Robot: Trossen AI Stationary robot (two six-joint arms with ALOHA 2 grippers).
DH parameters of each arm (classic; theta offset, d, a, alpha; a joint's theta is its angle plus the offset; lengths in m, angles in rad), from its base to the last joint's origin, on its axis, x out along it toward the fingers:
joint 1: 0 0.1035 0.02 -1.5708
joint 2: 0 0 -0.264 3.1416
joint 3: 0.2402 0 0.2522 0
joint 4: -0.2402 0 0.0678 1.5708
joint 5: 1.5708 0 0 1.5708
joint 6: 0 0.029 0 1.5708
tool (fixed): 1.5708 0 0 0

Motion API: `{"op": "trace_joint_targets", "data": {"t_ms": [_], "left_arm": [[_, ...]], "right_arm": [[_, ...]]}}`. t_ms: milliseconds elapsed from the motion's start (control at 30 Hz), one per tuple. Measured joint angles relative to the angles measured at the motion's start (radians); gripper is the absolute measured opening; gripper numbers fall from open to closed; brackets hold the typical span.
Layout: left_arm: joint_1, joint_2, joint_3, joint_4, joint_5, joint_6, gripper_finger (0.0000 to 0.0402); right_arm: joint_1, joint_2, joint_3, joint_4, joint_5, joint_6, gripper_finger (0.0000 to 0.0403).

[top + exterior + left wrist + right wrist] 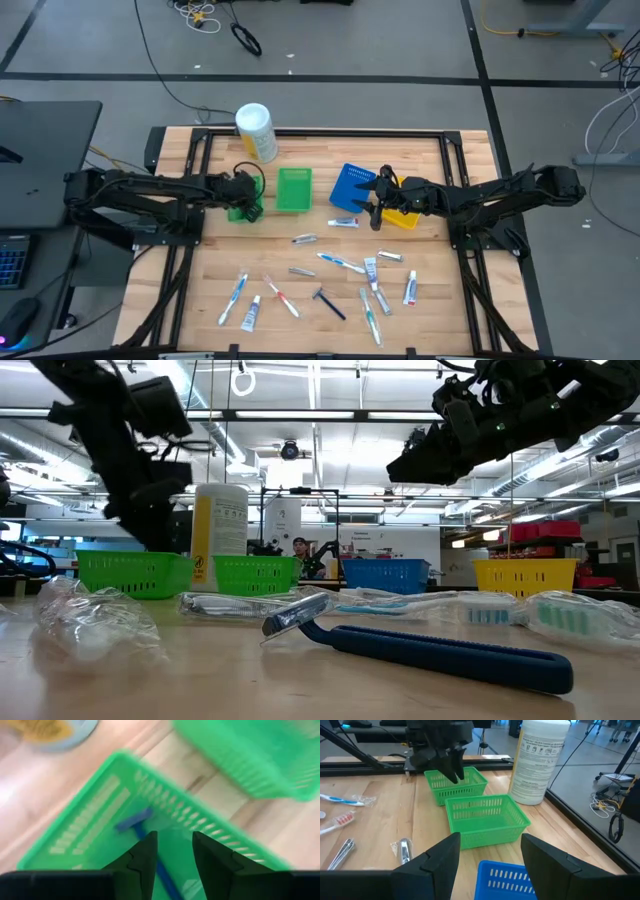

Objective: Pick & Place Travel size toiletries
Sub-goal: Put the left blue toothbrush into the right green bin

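My left gripper [248,200] hangs open, pointing steeply down into a small green bin [243,212] at the table's left middle. A blue razor [134,823] lies in that bin [90,835], its head on the bin floor and its handle running back under the gap between my fingers [175,837]. My right gripper [372,205] stays open and bare over the blue bin [507,880]. Several toiletries lie loose on the near half of the table: toothbrushes [340,262], white tubes [250,313] and a dark razor [328,302].
A second green bin [293,190] stands right of the first, then the blue bin [350,187] and a yellow bin [400,215]. A white-and-yellow canister [255,130] stands at the far edge. In the low view a blue razor [440,655] and wrapped toothbrushes lie close to the near edge.
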Motion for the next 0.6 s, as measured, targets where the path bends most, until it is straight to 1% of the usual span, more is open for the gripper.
{"op": "trace_joint_targets", "data": {"t_ms": [100, 200, 367, 433, 533, 600], "left_arm": [[-0.004, -0.004, 0.056, -0.012, 0.019, 0.053, 0.0128], [-0.028, -0.004, 0.11, -0.006, 0.01, 0.086, 0.0122], [-0.111, -0.004, 0.131, 0.029, -0.015, 0.135, 0.0118], [-0.152, -0.004, 0.131, 0.032, -0.039, 0.136, 0.0119], [-0.222, -0.004, 0.131, 0.035, -0.079, 0.126, 0.0118], [-0.274, -0.009, 0.131, 0.04, -0.139, 0.113, 0.0116]], "right_arm": [[0.0, 0.0, 0.0, 0.016, 0.01, 0.0, 0.022], [0.0, 0.0, 0.0, 0.022, 0.026, 0.002, 0.022], [0.001, 0.0, 0.0, 0.022, 0.02, 0.006, 0.022], [0.001, 0.002, 0.0, 0.035, -0.011, 0.028, 0.022], [0.003, 0.042, 0.0, 0.139, -0.106, 0.096, 0.022], [0.021, 0.097, 0.0, 0.223, -0.149, 0.102, 0.022]]}}
